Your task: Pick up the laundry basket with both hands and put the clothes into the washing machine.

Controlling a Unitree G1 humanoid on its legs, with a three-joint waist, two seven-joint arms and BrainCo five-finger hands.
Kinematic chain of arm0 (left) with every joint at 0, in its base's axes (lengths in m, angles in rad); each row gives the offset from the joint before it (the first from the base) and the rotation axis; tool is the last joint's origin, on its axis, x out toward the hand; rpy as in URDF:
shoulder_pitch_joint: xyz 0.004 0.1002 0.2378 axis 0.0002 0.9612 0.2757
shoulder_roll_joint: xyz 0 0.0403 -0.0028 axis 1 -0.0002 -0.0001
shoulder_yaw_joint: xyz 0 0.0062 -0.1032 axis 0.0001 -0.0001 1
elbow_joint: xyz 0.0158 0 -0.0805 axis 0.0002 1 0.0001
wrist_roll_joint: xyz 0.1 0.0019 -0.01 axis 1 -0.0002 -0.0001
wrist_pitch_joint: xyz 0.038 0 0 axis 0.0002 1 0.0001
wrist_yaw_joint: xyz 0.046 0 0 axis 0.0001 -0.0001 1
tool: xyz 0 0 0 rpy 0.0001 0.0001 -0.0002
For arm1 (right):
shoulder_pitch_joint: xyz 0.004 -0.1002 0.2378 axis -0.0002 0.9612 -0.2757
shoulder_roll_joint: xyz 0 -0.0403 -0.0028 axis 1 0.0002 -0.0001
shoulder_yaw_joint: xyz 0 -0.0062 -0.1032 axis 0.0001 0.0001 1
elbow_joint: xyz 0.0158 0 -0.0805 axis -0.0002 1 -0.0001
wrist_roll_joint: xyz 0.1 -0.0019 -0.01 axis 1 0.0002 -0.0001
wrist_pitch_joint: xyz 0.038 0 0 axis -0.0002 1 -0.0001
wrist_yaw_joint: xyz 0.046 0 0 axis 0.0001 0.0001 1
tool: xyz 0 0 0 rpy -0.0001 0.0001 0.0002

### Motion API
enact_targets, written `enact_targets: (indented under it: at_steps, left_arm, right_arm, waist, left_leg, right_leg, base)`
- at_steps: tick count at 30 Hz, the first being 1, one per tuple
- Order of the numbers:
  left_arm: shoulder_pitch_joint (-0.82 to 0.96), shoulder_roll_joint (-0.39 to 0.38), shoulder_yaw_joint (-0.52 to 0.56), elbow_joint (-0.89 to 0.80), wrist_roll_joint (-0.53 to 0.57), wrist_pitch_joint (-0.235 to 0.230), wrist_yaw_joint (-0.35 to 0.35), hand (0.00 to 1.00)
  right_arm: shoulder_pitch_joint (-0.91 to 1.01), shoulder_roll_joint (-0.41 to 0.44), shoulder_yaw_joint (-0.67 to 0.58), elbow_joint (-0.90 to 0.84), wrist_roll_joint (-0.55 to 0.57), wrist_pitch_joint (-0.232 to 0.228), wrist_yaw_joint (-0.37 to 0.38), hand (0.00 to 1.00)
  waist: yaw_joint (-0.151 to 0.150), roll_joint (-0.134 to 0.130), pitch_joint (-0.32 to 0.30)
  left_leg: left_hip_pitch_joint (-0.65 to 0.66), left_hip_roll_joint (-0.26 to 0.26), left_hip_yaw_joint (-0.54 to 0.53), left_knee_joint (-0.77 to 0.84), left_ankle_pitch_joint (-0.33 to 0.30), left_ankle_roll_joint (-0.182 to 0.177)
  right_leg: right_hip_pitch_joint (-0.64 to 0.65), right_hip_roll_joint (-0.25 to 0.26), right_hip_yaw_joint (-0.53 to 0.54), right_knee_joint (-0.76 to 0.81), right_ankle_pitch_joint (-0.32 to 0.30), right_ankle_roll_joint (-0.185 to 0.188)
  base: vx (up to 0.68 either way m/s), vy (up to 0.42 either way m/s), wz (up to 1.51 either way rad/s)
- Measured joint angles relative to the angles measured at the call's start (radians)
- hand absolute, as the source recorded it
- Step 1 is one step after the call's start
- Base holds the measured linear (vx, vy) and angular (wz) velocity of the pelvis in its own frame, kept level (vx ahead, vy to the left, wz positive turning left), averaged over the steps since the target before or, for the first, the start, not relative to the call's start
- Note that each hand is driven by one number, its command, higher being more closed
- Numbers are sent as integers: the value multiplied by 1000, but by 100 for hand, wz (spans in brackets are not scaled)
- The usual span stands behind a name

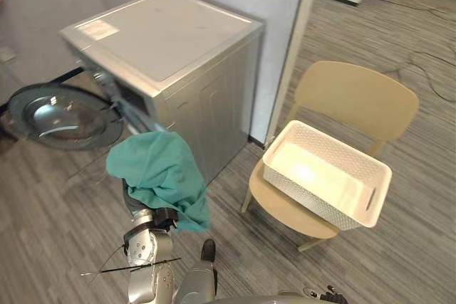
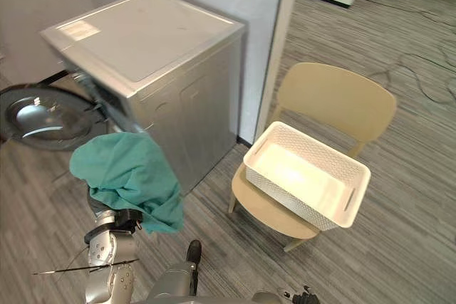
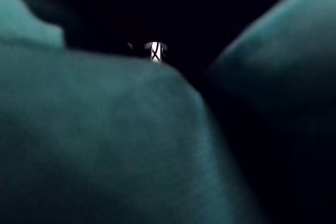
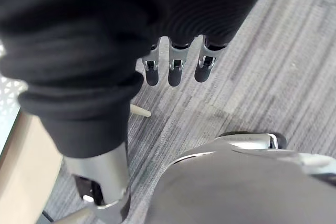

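A teal cloth [image 1: 160, 172] hangs draped over my raised left hand [image 1: 158, 216], whose fingers are hidden under it; the same cloth [image 3: 105, 145] covers the left wrist view. It hangs just in front of the grey washing machine [image 1: 178, 48], below the dark drum opening [image 1: 127, 101]. The round glass door [image 1: 60, 115] stands swung open to the left. The white laundry basket [image 1: 308, 195] sits on a beige chair [image 1: 360, 97] to the right, with no clothes in it. My right hand [image 4: 176, 69] hangs over the carpet with relaxed fingers, holding nothing.
A light partition wall [image 1: 285, 48] stands between the washing machine and the chair. Grey striped carpet [image 1: 420, 247] lies all around. Thin cables [image 1: 427, 69] run across the floor at the far right.
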Motion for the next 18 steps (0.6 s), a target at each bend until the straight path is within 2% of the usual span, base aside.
enact_targets:
  at_steps: [1, 2, 3, 4, 5, 6, 7, 8, 9, 10, 11, 12, 13, 14, 15, 16, 17, 18]
  left_arm:
    - [-1, 7, -2, -14, 0, 1, -10, 100]
    - [0, 5, -1, -27, 0, 1, -11, 100]
    - [5, 2, -1, -44, -1, 1, -12, 100]
    - [5, 0, -5, -48, -1, 1, -12, 100]
    - [4, -2, -12, -52, -2, 0, -11, 100]
    - [-7, 1, -14, -56, -5, 0, -10, 100]
    - [-12, 7, -6, -67, -10, -3, -8, 100]
    - [-15, 8, 3, -74, -14, -6, -2, 100]
    - [-16, 8, 16, -69, -21, -6, 12, 100]
    - [-16, 8, 11, -60, -21, -7, 13, 100]
    - [-30, 13, -6, -20, -21, -8, 11, 100]
    - [-40, 11, -16, 6, -21, -7, 10, 100]
    - [-48, 10, -45, 63, -20, -2, 10, 100]
    - [-55, 11, -54, 96, -19, 5, 10, 100]
    - [-58, 11, -59, 113, -19, 12, 10, 100]
    - [-55, 14, -67, 116, -18, 30, 10, 100]
    - [-54, 20, -67, 117, -19, 35, 9, 100]
    - [-53, 22, -67, 117, -19, 36, 9, 100]
  right_arm:
    - [-1, 0, 1, -5, -11, 4, -2, 0]
    - [8, -3, 2, -23, -24, 5, -3, 0]
    - [22, -4, 3, -51, -29, 5, -4, 0]
    - [25, -3, 2, -64, -30, 5, -4, 0]
    - [37, 5, -2, -69, -33, 5, -3, 0]
    - [37, 13, -11, -66, -36, 5, -1, 0]
    - [28, 21, -13, -63, -36, 6, -2, 0]
    - [7, 28, -24, -60, -36, 7, -2, 0]
    - [-3, 36, -33, -65, -35, 5, -2, 0]
    - [-2, 40, -43, -55, -34, 4, -1, 0]
    - [-16, 48, -77, -10, -26, -1, -1, 0]
    - [-34, 48, -95, 20, -25, 4, -1, 0]
    - [-55, 48, -118, 46, -21, 8, 0, 0]
    - [-56, 63, -135, 45, -6, 6, 0, 0]
    - [-59, 72, -142, 42, 6, 7, -1, 0]
    - [-65, 80, -148, 18, 13, 6, 0, 0]
    - [-68, 85, -147, 4, 15, 3, -1, 0]
    - [-68, 90, -147, -3, 16, 0, -3, 0]
  waist:
    - [5, 1, 7]
    - [5, 16, 7]
    - [1, 22, 5]
    - [1, 35, 0]
    - [2, 25, -1]
    - [6, 8, 1]
    - [14, -2, 1]
    - [23, 2, 2]
    - [27, 18, -10]
    - [28, 28, -19]
    - [8, 24, -38]
    - [3, 23, -41]
    - [2, 14, -42]
    - [1, 16, -43]
    - [1, 16, -41]
    - [-7, 8, -22]
    - [-14, 5, 2]
    - [-18, 11, 10]
  left_leg:
    - [-25, 57, 153, 99, -37, 52]
    - [-25, 86, 225, 165, -68, 107]
    - [-19, 98, 277, 177, -62, 152]
    - [-13, 88, 297, 166, -46, 197]
    - [1, 52, 303, 135, -78, 208]
    - [-7, 67, 361, 174, -141, 171]
    - [-27, 83, 368, 237, -155, 174]
    - [-49, 132, 375, 341, -169, 156]
    - [-47, 194, 380, 409, -198, 77]
    - [-30, 204, 370, 391, -209, 46]
    - [-28, 152, 366, 369, -215, -43]
    - [-27, 108, 359, 357, -226, -31]
    - [-26, 26, 346, 336, -250, -1]
    - [-19, -7, 328, 335, -267, 15]
    - [-10, -26, 309, 336, -280, 22]
    - [36, -53, 284, 335, -304, 40]
    - [101, -72, 262, 320, -320, 32]
    - [138, -83, 254, 294, -320, 33]
  right_leg:
    - [20, -15, -62, 2, 3, -4]
    - [43, -18, -111, 7, 3, -4]
    - [56, -34, -173, 46, 3, -4]
    - [62, -43, -202, 68, 4, -5]
    - [83, -69, -243, 84, 13, -16]
    - [128, -91, -305, 25, 31, -26]
    - [155, -98, -341, -11, 30, -24]
    - [183, -98, -385, -59, 34, -17]
    - [218, -93, -423, -119, 59, 29]
    - [234, -92, -432, -145, 62, 35]
    - [265, -125, -463, -174, 51, 52]
    - [273, -153, -475, -162, 56, 57]
    - [256, -222, -474, -73, 108, 53]
    - [229, -259, -455, 18, 150, 17]
    - [206, -283, -425, 96, 187, -39]
    - [141, -312, -313, 289, 263, -176]
    - [67, -274, -172, 452, 250, -158]
    - [22, -245, -113, 509, 234, -133]
  base:
    - [-55, -33, 143]
    - [-43, -2, 175]
    - [-12, 39, 149]
    - [15, 70, 175]
    - [72, 116, 176]
    - [99, 130, 165]
    - [150, 166, 112]
    - [163, 197, 74]
    - [172, 226, 74]
    - [201, 292, 125]
    - [189, 264, 122]
    - [351, 440, 145]
    - [324, 386, 105]
    - [337, 388, 96]
    - [358, 360, 83]
    - [428, 399, 79]
    - [430, 378, 71]
    - [356, 269, 54]
